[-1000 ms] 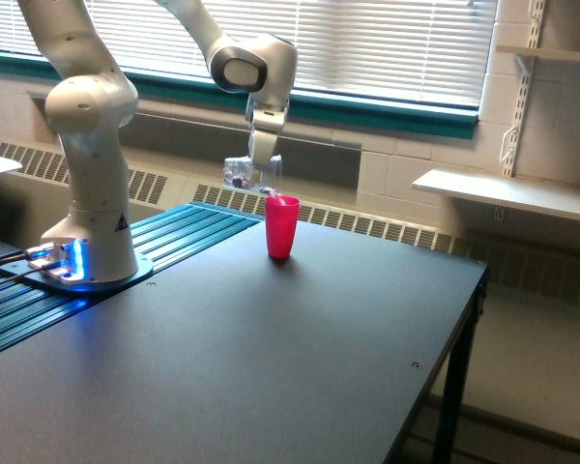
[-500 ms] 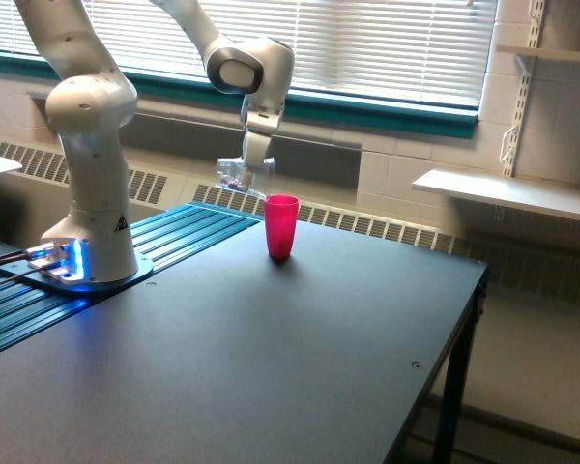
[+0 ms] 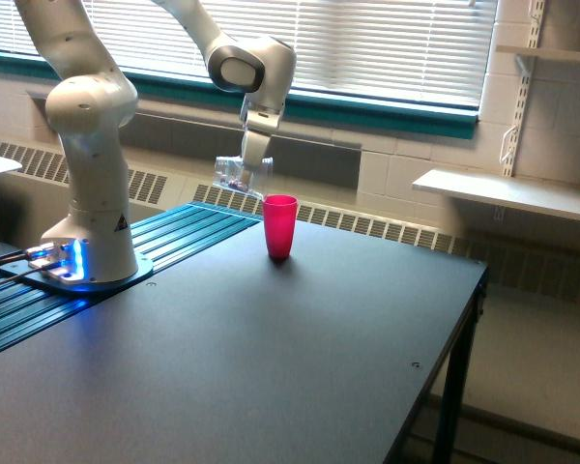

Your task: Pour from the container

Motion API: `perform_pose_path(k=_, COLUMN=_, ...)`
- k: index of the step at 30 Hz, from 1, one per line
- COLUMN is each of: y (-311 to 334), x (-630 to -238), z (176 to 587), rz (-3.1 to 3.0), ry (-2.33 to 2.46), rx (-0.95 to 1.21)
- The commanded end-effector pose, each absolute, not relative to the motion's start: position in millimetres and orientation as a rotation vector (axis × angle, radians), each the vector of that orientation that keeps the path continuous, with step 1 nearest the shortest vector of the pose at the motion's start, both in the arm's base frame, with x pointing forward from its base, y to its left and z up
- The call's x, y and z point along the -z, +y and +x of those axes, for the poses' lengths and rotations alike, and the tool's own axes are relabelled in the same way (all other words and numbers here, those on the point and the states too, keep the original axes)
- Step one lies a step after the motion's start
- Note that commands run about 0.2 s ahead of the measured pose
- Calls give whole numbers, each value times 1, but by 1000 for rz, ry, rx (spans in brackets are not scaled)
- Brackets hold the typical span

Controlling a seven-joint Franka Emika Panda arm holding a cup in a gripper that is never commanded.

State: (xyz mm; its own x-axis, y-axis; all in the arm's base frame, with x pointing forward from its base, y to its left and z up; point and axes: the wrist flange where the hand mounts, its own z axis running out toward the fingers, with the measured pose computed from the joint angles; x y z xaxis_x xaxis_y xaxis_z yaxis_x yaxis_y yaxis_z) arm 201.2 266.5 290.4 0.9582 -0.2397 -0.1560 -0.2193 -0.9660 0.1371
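The container is a small clear plastic cup with dark reddish pieces showing through. It hangs tilted in the air, up and to the exterior view's left of the pink-red cup. My gripper is shut on the container, coming down from the white arm above. The pink-red cup stands upright on the dark table, its rim just below and right of the container's mouth. The two cups do not touch.
The arm's white base stands on a ribbed blue-lit platform at the exterior view's left. A radiator and window blinds run along the back wall. White shelves hang at the right. The table's right edge drops off near a black leg.
The container and gripper have drifted up and to the exterior view's left, away from the pink-red cup's rim. The pink-red cup has stayed in place.
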Motion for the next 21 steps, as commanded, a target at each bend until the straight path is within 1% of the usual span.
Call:
perform_pose_path(k=1, y=266, x=-292, z=204, rz=2985, ry=-375, rx=289)
perform_pose_path(k=10, y=268, x=-292, z=204, rz=2975, ry=-360, rx=280)
perform_pose_path(k=16, y=268, x=-294, z=207, rz=2969, ry=-394, rx=322)
perform_pose_path(k=21, y=270, x=-296, z=210, rz=2971, ry=-391, rx=317)
